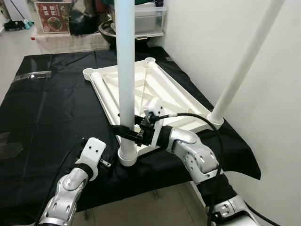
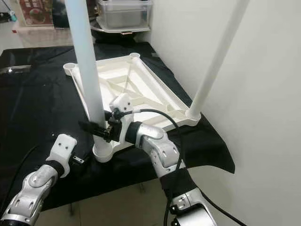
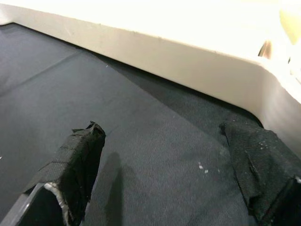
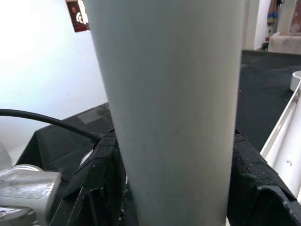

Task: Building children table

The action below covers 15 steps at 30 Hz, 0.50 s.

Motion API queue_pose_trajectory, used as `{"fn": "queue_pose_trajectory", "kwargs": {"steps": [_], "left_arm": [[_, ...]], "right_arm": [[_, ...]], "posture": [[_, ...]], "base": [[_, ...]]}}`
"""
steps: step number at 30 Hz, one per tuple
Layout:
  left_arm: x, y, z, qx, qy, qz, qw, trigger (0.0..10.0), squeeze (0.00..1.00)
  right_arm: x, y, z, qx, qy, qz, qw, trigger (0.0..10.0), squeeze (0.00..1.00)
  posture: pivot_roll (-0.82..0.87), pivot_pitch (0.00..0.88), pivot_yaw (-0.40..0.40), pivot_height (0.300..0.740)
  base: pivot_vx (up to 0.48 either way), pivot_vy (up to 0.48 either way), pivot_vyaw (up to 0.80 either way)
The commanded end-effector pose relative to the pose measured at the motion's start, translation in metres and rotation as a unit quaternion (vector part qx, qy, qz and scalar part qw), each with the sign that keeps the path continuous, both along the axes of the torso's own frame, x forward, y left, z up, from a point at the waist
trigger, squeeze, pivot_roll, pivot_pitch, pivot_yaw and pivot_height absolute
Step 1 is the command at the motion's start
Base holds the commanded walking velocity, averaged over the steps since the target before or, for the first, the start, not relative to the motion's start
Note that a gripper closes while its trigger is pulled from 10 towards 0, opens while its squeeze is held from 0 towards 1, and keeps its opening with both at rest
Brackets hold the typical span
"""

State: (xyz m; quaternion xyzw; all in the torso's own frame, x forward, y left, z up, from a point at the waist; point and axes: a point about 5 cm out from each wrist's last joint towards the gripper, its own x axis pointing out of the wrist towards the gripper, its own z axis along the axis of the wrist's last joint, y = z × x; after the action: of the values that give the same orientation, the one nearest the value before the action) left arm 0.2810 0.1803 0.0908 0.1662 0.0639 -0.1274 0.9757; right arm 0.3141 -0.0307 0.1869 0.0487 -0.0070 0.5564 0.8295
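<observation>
Right pincer gripping upright white leg, inverted white tabletop, left pincer wide.

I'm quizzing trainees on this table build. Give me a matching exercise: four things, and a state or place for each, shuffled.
1. right gripper
2. left gripper
3. far leg
4. tabletop

A. upside down on the black cloth
B. open, low over the cloth
C. shut on the near leg
D. stands in the corner socket by the wall

Pairs: 1-C, 2-B, 3-D, 4-A
</observation>
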Motion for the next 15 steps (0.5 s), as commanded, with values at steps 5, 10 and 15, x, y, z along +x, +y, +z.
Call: {"fn": "queue_pose_trajectory", "kwargs": {"steps": [5,10,15], "left_arm": [[-0.004,0.003,-0.01,0.005,0.024,0.006,1.0,10.0,0.0],[-0.007,-0.006,-0.012,-0.002,0.025,0.001,1.0,10.0,0.0],[-0.011,-0.002,-0.015,-0.001,0.029,0.007,1.0,10.0,0.0]], "right_arm": [[0.011,0.004,0.004,0.006,-0.005,-0.028,1.0,7.8,0.0],[0.045,-0.019,-0.013,-0.014,0.088,-0.287,0.954,0.0,0.0],[0.047,-0.064,-0.047,-0.061,0.136,-0.526,0.838,0.0,0.0]], "posture": [[0.16,0.0,-0.092,0.74],[0.16,0.0,-0.101,0.74],[0.15,0.0,-0.099,0.74]], "base": [[0.0,0.0,0.0],[0.0,0.0,0.0],[0.0,0.0,0.0]]}}
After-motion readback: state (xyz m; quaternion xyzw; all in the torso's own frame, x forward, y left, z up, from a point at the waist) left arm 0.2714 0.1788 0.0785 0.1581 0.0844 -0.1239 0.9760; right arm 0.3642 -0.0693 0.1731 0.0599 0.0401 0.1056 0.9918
